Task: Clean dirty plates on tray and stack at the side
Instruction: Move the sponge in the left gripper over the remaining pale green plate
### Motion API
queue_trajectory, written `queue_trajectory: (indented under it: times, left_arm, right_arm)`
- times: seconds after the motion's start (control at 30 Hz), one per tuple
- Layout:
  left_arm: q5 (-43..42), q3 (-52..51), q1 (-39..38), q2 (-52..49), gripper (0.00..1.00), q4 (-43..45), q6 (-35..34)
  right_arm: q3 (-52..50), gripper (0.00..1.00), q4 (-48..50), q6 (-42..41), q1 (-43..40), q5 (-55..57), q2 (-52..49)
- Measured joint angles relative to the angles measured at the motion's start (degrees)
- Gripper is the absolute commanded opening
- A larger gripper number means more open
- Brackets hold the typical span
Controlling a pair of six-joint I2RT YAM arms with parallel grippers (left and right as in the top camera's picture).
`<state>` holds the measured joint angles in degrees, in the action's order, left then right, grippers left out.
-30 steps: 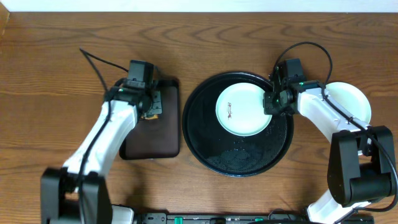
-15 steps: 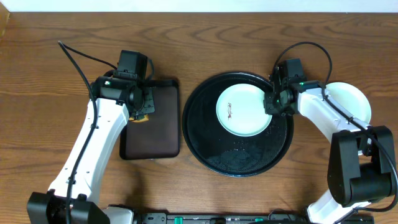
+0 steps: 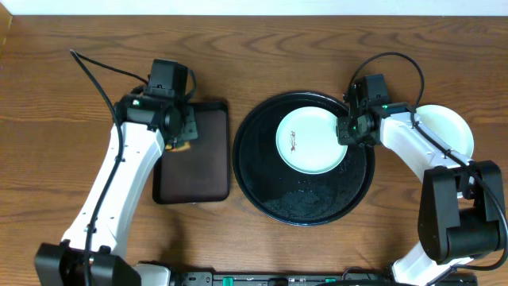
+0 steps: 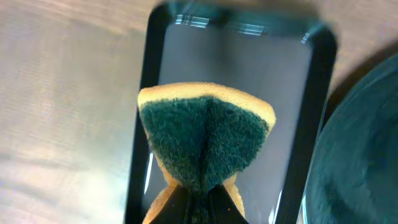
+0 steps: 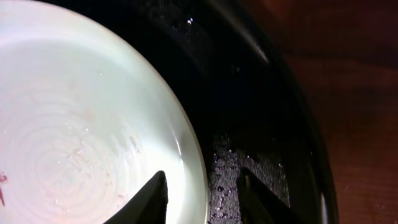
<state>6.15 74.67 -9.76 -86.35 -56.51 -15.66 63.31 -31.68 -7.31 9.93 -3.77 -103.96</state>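
Observation:
A pale mint plate with a small red-brown smear lies on the round black tray. My right gripper is open. Its fingers straddle the plate's right rim, one finger over the plate and the other over the wet tray. My left gripper is shut on a folded yellow-and-green sponge and holds it above the rectangular black tray. Another pale plate lies on the table to the right, partly under my right arm. No pale yellow plate shows.
The rectangular tray lies left of the round tray with a narrow gap between them. Water drops speckle the round tray's front part. Arm cables loop above both wrists. Bare wooden table surrounds everything.
My left arm has swung up and to the left, carrying the sponge a little off the rectangular tray's surface. My right arm and the plates have not moved.

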Motion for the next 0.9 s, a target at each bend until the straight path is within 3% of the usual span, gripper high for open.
queue_trajectory:
  times: [0.13,0.37,0.63,0.87,0.9]
  left_arm:
    - [-0.26,5.73,0.0,-3.21,0.07,-3.96,-0.39]
    - [-8.52,8.74,-2.47,-4.44,0.08,0.55,0.04]
    - [-12.2,8.74,-14.88,-6.71,0.07,11.19,-1.29]
    - [-12.07,8.74,-24.35,-16.61,0.08,19.69,-2.56]
    - [-11.93,8.74,-25.53,-18.49,0.08,20.92,-2.56]
  right_arm:
    - [0.0,0.38,0.92,1.77,0.0,0.04,0.0]
    - [0.0,0.39,0.98,2.67,0.0,0.04,0.0]
    - [0.0,0.32,0.66,3.28,0.0,0.17,0.0]
    - [0.0,0.32,0.68,3.28,0.0,0.17,0.0]
    - [0.0,0.27,0.66,3.28,0.0,0.15,0.0]
